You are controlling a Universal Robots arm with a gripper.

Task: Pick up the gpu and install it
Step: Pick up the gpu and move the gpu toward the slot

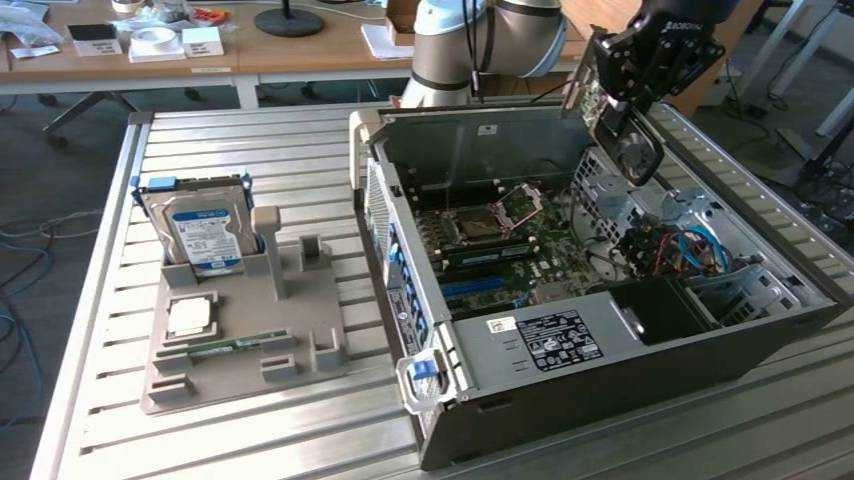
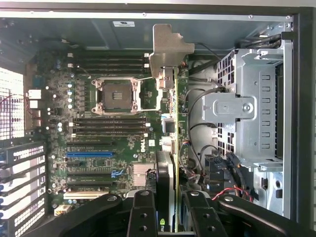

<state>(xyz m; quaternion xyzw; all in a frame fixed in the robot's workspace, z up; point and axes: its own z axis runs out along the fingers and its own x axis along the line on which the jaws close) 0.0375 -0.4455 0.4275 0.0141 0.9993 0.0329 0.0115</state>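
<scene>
The gpu [image 1: 630,146] is a dark card with a round black fan, hanging upright above the far right corner of the open computer case [image 1: 601,350]. My gripper [image 1: 625,105] is shut on it from above. In the wrist view the gpu [image 2: 171,133] shows edge-on between my fingers [image 2: 143,212], its silver end bracket [image 2: 167,49] pointing away. Below it lies the motherboard [image 2: 113,128] with a blue slot [image 2: 89,154] and the bare processor socket [image 2: 118,94]. The card hangs clear of the board.
A metal drive cage [image 2: 252,108] and loose cables [image 1: 674,250] fill the case beside the card. On the exterior view's left, a grey holder [image 1: 240,370] carries a silver hard drive [image 1: 200,230], a processor chip [image 1: 191,315] and a green memory stick [image 1: 240,345].
</scene>
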